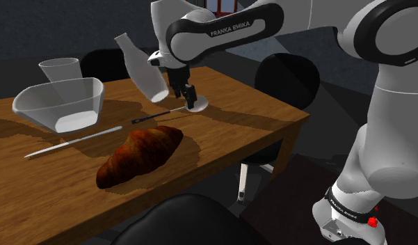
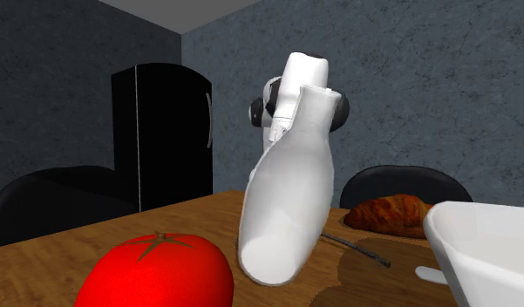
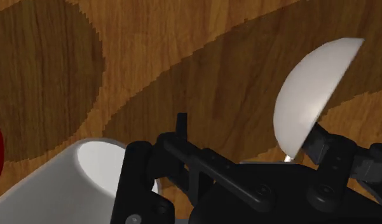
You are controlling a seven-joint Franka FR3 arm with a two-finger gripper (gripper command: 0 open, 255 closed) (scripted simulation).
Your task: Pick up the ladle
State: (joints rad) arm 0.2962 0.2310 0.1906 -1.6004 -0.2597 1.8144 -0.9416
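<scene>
The ladle (image 1: 197, 106) lies near the far edge of the wooden table (image 1: 221, 149). It has a white bowl, a thin shaft and a dark grip pointing toward the croissant. My black gripper (image 1: 186, 97) comes straight down onto the shaft right beside the bowl and is still open. In the wrist view the ladle's white bowl (image 3: 310, 89) juts out past the gripper (image 3: 246, 167), its neck running in behind the black fingers (image 3: 332, 149). In the second exterior view the ladle's thin handle (image 2: 360, 248) shows low over the table.
A tilted white bottle (image 1: 145, 69) stands just beside the gripper, and a red tomato (image 2: 155, 275) lies near it. A croissant (image 1: 139, 156), a long thin white utensil (image 1: 75, 141), a white bowl (image 1: 61, 104) and a glass (image 1: 60, 69) fill the shoulder view's left. Dark chairs (image 1: 287, 76) surround the table.
</scene>
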